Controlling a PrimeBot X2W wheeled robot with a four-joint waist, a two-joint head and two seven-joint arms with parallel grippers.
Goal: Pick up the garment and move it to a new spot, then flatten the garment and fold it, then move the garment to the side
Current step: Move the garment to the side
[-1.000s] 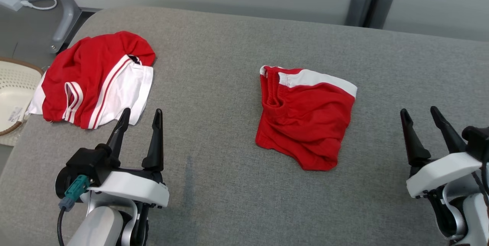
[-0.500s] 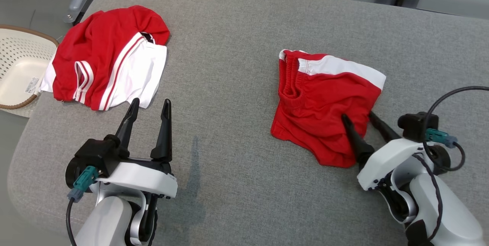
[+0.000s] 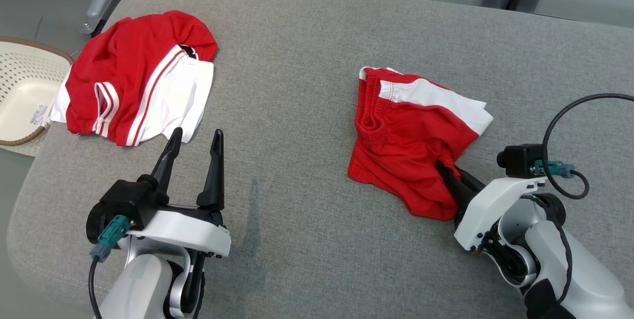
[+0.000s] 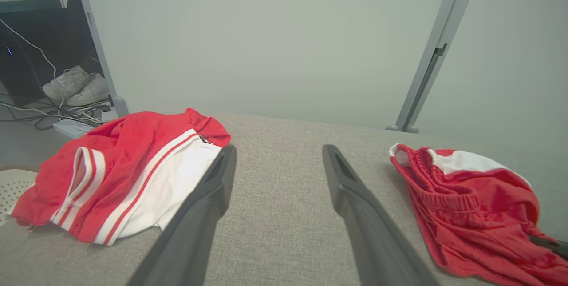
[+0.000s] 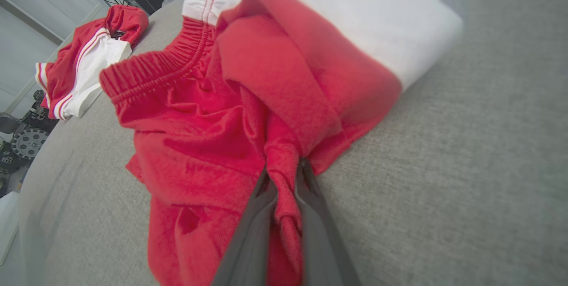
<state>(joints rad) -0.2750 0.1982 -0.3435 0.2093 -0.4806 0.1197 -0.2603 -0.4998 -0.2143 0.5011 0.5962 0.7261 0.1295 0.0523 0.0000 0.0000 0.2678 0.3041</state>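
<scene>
The garment [image 3: 406, 145] is a pair of red shorts with a white band, lying crumpled at the centre-right of the grey padded surface [image 3: 297, 111]. My right gripper [image 3: 446, 170] is at its near right edge, shut on a pinched fold of red cloth. In the right wrist view the garment [image 5: 213, 144] bunches up between the two fingers of that gripper [image 5: 284, 175]. My left gripper [image 3: 196, 135] stands open over bare padding at the lower left, holding nothing. In the left wrist view this gripper [image 4: 279, 152] points between the two cloth piles, with the garment [image 4: 466, 206] to its right.
A second red-and-white piece of clothing [image 3: 133, 76] lies at the far left of the surface, also seen as the left pile [image 4: 124, 161] and small in the distance [image 5: 84, 68]. A cream perforated basket [image 3: 29, 51] sits beyond the left edge. Grey frame legs stand behind.
My right arm came in to the garment's near right edge and its fingers closed on a fold, bunching the cloth. The head camera tilted down. The left arm stayed put.
</scene>
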